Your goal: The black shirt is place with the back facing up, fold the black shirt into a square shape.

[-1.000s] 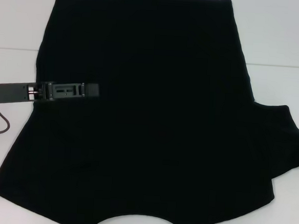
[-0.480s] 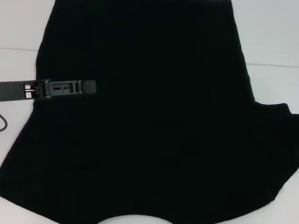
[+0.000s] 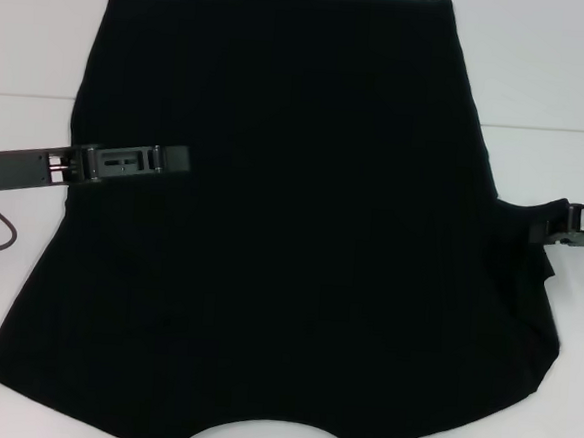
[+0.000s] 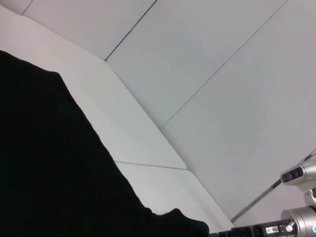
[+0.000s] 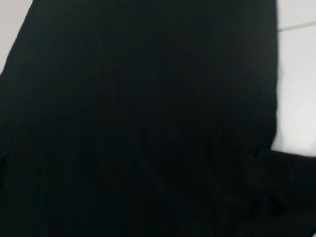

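Observation:
The black shirt [image 3: 301,240] lies spread on the white table [image 3: 553,67], with the curved neckline at the near edge and the hem at the far side. My left gripper [image 3: 181,157] reaches in from the left and hovers over the shirt's left part. My right gripper [image 3: 554,223] at the right edge is shut on the shirt's right sleeve [image 3: 521,235] and holds it lifted and drawn inward. The shirt fills the right wrist view [image 5: 148,123] and the lower part of the left wrist view [image 4: 44,163].
A dark cable [image 3: 0,234] hangs below my left arm at the table's left side. A seam line [image 3: 559,129] crosses the table behind the shirt. In the left wrist view, my right arm [image 4: 298,217] shows far off.
My right gripper has risen and moved inward with the right sleeve, which has left the table and gathered toward the shirt's body. My left gripper has shifted slightly toward the far side.

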`<state>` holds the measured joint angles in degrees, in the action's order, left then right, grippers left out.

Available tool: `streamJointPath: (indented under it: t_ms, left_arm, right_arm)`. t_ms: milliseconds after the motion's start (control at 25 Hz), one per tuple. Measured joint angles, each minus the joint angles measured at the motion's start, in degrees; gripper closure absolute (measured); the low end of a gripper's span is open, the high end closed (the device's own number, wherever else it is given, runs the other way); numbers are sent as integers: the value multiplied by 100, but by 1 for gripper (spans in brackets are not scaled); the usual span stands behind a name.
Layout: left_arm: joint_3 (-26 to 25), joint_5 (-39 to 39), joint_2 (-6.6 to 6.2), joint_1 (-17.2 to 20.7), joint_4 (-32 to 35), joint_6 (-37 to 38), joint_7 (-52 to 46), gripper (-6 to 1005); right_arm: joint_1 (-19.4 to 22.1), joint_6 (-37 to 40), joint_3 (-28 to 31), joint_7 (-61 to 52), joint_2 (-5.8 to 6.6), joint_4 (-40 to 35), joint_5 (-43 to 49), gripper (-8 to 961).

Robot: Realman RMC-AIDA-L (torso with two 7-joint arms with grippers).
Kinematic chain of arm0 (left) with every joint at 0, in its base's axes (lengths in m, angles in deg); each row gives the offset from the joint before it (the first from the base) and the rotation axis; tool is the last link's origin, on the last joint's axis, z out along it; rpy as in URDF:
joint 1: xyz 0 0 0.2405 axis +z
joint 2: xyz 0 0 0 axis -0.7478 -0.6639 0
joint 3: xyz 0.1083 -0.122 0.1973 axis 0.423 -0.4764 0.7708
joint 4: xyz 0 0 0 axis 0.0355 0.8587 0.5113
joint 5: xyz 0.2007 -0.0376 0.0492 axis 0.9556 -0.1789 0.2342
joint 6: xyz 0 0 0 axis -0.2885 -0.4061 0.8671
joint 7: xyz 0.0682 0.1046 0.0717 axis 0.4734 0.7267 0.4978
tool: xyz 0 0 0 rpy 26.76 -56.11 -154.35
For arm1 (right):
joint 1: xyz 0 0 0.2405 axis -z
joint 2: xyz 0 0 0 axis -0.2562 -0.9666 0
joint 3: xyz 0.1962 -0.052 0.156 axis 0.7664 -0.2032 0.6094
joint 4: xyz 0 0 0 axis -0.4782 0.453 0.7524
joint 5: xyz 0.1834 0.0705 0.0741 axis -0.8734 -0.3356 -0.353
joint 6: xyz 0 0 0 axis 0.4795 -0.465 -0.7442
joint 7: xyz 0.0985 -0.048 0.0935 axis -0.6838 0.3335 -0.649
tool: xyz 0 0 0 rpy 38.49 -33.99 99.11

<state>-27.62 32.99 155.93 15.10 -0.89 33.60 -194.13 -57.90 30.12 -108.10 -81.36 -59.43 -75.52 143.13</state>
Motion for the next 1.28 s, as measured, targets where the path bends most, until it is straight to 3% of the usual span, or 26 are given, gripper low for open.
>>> streamJointPath:
  t_ms: [400, 600, 1040, 1160, 1280]
  left_arm:
    - [-21, -2, -7, 17, -55, -36, 0, 282]
    - [-185, -5, -8, 32, -55, -21, 7, 283]
    - [-237, -6, -30, 63, -64, -66, 62, 282]
    - [-238, -7, -34, 63, -64, -101, 62, 282]
    - [-238, -7, -61, 64, -64, -109, 23, 282]
  right_arm:
    - [-474, -443, -1194, 142, -240, 43, 34, 919]
    - [-618, -431, -1634, 197, -280, 13, 37, 918]
    - [-736, -364, -1888, 673, -375, -49, 28, 917]
    - [-750, -421, -1881, 650, -377, -65, 30, 720]
    - [-772, -508, -1815, 500, -333, -68, 18, 598]
